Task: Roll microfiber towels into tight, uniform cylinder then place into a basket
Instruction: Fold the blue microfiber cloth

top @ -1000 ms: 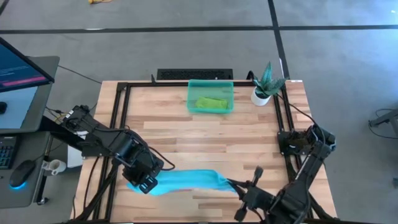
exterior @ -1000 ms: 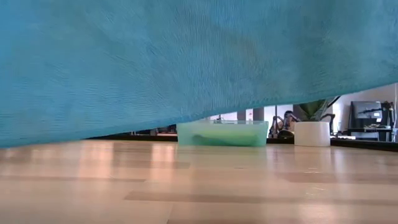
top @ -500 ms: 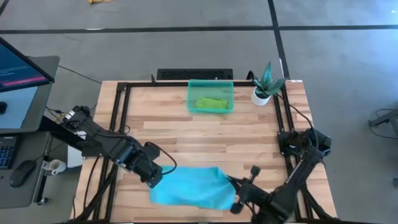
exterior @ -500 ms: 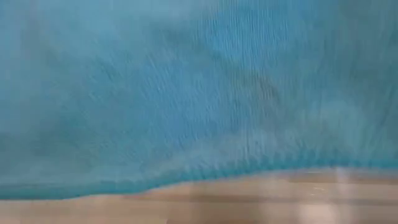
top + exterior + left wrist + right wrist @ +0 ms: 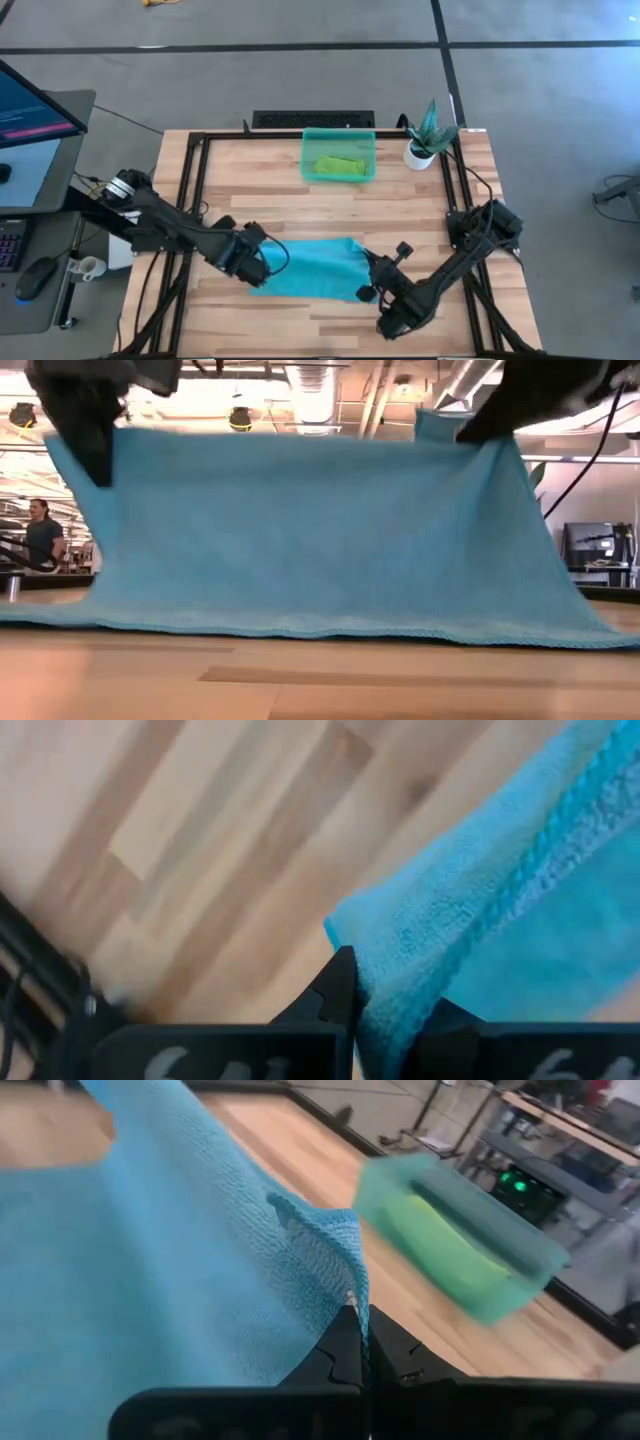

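A: Turquoise towel (image 5: 310, 268) lies near the desk's (image 5: 300, 215) front edge, long axis running side to side between the two arms. In the low view it hangs like a curtain (image 5: 320, 550), top edge lifted and stretched level, bottom hem resting on the wood.

B: And the jaws?

A: Left gripper (image 5: 254, 268) has its jaws pressed together, pinching the towel's left corner; the left wrist view shows the cloth (image 5: 480, 920) folded over the dark fingers (image 5: 338, 988). Right gripper (image 5: 368, 285) is likewise clamped on the right corner, with the fabric (image 5: 200, 1270) bunched between its fingers (image 5: 350, 1345).

B: Room to move?

A: Bare wood lies between the towel and the basket (image 5: 338, 155), which sits at the far edge, well apart. A lime green towel (image 5: 338, 166) lies inside it. Just to the basket's right stands a small white pot with a plant (image 5: 428, 135), near the far right corner. A black frame rail (image 5: 195, 180) runs along the desk's sides.
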Controlling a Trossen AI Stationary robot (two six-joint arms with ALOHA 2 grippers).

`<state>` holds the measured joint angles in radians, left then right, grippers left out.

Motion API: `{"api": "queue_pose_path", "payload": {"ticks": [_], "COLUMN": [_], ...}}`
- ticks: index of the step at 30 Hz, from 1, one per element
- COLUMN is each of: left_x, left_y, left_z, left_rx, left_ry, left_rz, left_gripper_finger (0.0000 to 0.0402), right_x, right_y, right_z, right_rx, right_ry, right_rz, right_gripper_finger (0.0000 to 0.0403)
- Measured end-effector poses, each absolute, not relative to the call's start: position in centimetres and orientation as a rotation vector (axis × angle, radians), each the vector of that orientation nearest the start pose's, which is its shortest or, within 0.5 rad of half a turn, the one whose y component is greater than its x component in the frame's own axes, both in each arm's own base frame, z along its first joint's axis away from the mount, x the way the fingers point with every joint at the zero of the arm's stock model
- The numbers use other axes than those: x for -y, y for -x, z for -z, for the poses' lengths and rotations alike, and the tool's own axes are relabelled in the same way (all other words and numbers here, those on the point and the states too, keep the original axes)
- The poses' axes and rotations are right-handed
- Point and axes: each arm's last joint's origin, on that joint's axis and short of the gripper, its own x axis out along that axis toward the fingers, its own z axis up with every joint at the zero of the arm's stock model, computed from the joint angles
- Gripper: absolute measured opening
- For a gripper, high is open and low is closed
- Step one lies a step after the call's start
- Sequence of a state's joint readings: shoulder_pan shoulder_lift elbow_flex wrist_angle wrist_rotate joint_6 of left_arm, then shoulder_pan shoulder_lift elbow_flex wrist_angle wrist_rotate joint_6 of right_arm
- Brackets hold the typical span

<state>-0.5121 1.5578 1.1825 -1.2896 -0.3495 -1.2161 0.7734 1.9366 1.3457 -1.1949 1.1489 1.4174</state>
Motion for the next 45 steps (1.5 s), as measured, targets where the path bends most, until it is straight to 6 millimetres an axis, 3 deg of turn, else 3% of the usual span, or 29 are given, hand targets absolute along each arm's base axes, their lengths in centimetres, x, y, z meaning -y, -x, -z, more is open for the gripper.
{"api": "queue_pose_path", "payload": {"ticks": [9, 16, 31, 45], "left_x": [8.6, 7.0, 6.6, 6.6], "left_y": [-23.6, -24.5, -25.3, -25.3], "left_z": [-20.8, -19.6, -18.9, -18.8], "left_rx": [-1.192, -1.157, -1.212, -1.235], "left_ry": [0.159, 0.174, 0.275, 0.292], "left_rz": [-0.834, -0.825, -0.697, -0.681], "left_gripper_finger": [0.0, 0.0, 0.0, 0.0], "right_x": [-17.6, -16.2, -13.5, -12.4], "right_y": [-26.3, -27.1, -28.6, -28.5], "right_z": [-16.3, -14.6, -13.4, -13.8], "right_rx": [-0.609, -0.696, -0.952, -1.056], "right_ry": [0.242, 0.098, -0.139, -0.08], "right_rz": [0.901, 0.939, 0.984, 1.016], "right_gripper_finger": [0.0011, 0.001, 0.0032, 0.0122]}}
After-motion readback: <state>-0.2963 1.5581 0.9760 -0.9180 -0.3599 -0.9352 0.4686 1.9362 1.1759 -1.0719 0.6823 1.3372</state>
